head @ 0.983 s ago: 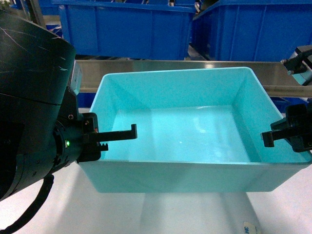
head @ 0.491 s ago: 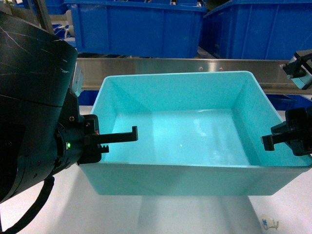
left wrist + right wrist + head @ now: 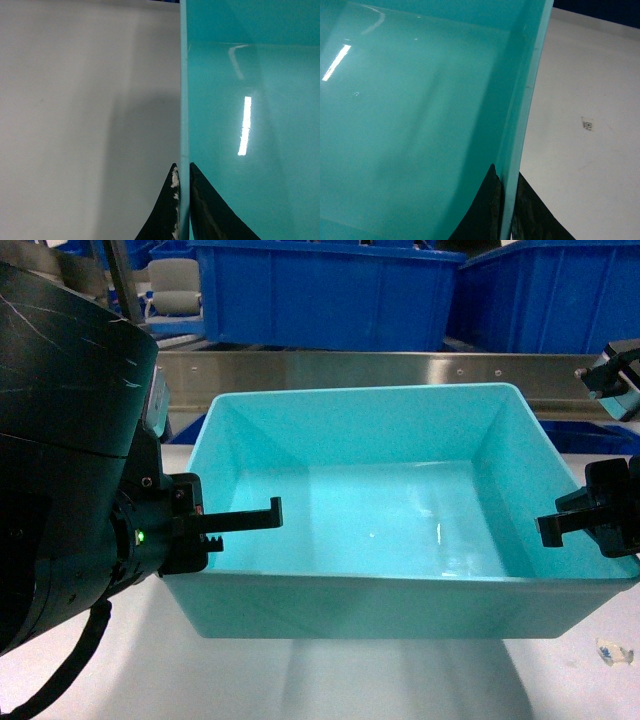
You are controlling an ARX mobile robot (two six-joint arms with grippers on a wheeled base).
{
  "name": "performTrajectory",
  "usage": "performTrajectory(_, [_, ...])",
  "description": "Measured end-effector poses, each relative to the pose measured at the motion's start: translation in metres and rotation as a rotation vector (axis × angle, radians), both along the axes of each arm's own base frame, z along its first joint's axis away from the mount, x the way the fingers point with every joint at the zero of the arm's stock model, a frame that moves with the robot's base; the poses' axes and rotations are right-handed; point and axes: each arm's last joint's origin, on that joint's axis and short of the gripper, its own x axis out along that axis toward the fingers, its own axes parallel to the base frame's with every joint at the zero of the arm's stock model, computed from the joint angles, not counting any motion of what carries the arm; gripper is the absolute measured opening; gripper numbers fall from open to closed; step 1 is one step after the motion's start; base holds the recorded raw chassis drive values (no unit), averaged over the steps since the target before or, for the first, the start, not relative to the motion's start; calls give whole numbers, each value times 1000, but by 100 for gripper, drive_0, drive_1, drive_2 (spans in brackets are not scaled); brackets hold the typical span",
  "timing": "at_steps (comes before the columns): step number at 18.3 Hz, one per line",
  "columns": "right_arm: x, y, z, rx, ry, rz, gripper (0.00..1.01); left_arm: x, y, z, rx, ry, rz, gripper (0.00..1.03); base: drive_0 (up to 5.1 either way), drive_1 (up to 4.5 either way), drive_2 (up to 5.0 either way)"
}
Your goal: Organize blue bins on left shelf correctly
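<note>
Shelf rail [image 3: 400,368] shifted up; turquoise bin [image 3: 390,595] smooth, glossy, both pincers clamped.

My left gripper [image 3: 182,200] and right gripper [image 3: 506,210] pinch opposite walls of the turquoise bin [image 3: 400,510]. Steel shelf rail [image 3: 380,375] and royal-blue bins [image 3: 330,295] block ahead; open white floor [image 3: 300,680] lies below.
</note>
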Motion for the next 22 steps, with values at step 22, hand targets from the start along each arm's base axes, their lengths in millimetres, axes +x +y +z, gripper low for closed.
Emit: performTrajectory(22, [0,0,0,2,2,-1,3,0,0,0,0,0,0,2,-489,175,301])
